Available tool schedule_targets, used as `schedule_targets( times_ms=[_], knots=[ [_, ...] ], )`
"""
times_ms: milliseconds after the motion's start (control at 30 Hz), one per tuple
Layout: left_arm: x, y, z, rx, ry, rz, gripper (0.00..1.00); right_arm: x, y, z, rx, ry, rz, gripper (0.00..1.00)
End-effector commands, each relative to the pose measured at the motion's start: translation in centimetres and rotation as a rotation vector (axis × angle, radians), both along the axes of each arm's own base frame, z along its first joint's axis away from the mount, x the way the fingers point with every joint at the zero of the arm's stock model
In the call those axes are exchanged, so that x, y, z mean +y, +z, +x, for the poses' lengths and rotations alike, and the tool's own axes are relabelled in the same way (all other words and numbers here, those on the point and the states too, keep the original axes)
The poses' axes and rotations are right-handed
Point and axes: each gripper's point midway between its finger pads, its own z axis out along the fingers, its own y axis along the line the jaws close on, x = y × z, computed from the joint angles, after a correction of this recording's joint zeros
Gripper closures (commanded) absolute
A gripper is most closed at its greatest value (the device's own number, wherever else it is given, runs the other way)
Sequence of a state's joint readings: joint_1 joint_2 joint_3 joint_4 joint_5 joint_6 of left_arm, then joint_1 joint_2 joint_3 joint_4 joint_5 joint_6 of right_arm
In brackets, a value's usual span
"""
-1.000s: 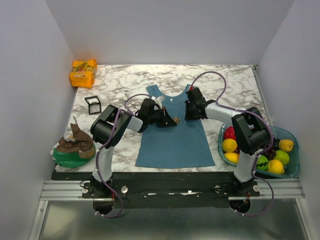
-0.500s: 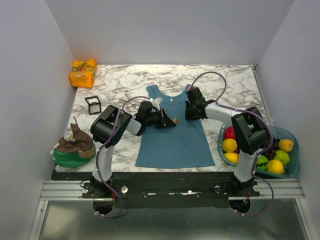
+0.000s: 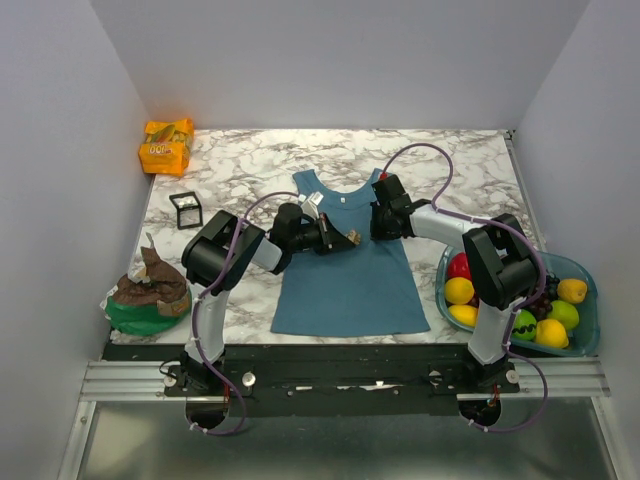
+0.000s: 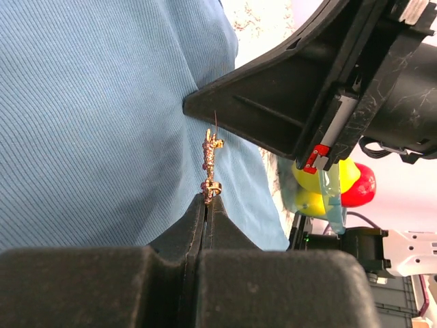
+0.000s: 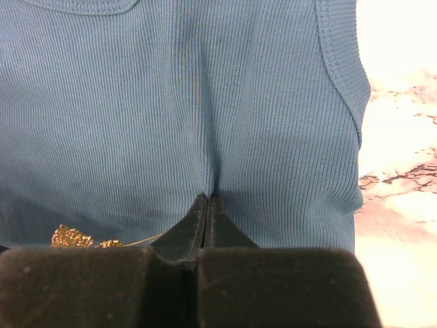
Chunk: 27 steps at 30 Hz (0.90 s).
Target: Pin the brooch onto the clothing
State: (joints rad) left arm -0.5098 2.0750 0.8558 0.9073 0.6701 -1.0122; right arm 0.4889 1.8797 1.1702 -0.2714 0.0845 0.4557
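The teal-blue tank top (image 3: 350, 275) lies flat on the marble table, neck to the back. My left gripper (image 3: 347, 240) is shut on the brooch (image 4: 211, 160), a tiny gold pin with reddish stones, held edge-on just above the fabric (image 4: 95, 116). Its thin pin points at my right gripper's black fingers (image 4: 273, 113). My right gripper (image 3: 376, 232) is shut on a pinched fold of the top's chest (image 5: 208, 184), which is puckered at the fingertips. The brooch also shows in the right wrist view (image 5: 71, 238), at lower left beside the fingers.
A teal bowl (image 3: 585, 275) of fruit stands at the right edge. An orange snack pack (image 3: 166, 145) lies at the back left. A small black-framed clear box (image 3: 185, 209) and a green bag with brown paper (image 3: 147, 295) are at the left.
My left gripper has risen slightly with the brooch. The right gripper has held still on the fabric.
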Motion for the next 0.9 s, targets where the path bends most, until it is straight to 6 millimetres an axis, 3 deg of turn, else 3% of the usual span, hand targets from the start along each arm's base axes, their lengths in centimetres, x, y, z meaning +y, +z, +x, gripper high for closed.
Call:
schedule_targets(
  times_ms=[0,867],
  knots=[
    [-0.4,-0.4,-0.6,-0.001,-0.034,-0.020,1.00,-0.3,-0.8,-0.2,0.037,-0.016,-0.018,0.99],
    [-0.8,-2.3,-1.2,0.025,-0.038,0.010,1.00,0.0,-0.2,0.2,0.034,-0.018,-0.004,0.99]
  ],
)
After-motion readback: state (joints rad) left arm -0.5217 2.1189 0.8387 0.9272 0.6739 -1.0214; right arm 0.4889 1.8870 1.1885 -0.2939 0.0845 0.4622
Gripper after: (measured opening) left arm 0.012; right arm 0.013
